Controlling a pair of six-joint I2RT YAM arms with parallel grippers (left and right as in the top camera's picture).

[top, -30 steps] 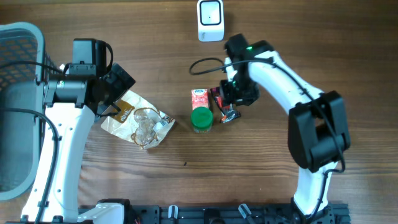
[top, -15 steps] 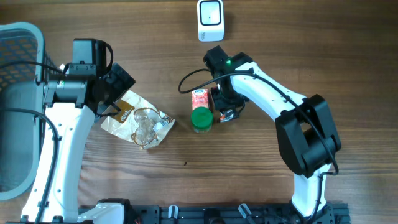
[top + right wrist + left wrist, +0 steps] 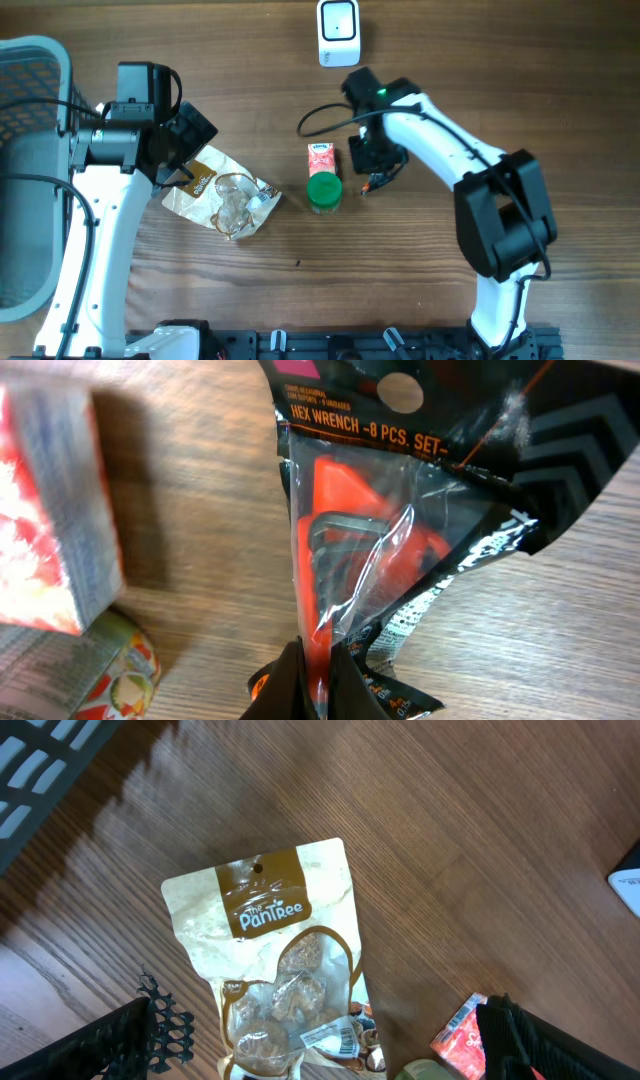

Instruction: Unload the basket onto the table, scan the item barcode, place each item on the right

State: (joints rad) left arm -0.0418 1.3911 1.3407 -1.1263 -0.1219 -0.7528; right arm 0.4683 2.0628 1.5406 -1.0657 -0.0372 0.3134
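Note:
The item is a black and orange hex wrench set package, standing on edge above the wood in the right wrist view. My right gripper is shut on its lower edge, the plastic pinched between the two fingers. From overhead the right gripper covers most of the package, and only an orange corner shows. The white scanner sits at the table's far edge, above the gripper. My left gripper hangs wide open over a PanTree snack bag, touching nothing.
A red carton and a green-lidded can stand just left of the right gripper. The snack bag lies at centre left with a barcode label facing up. A grey basket fills the left edge.
The right gripper has closed on the hex wrench package and drawn it slightly right, away from the carton. The left arm has not moved.

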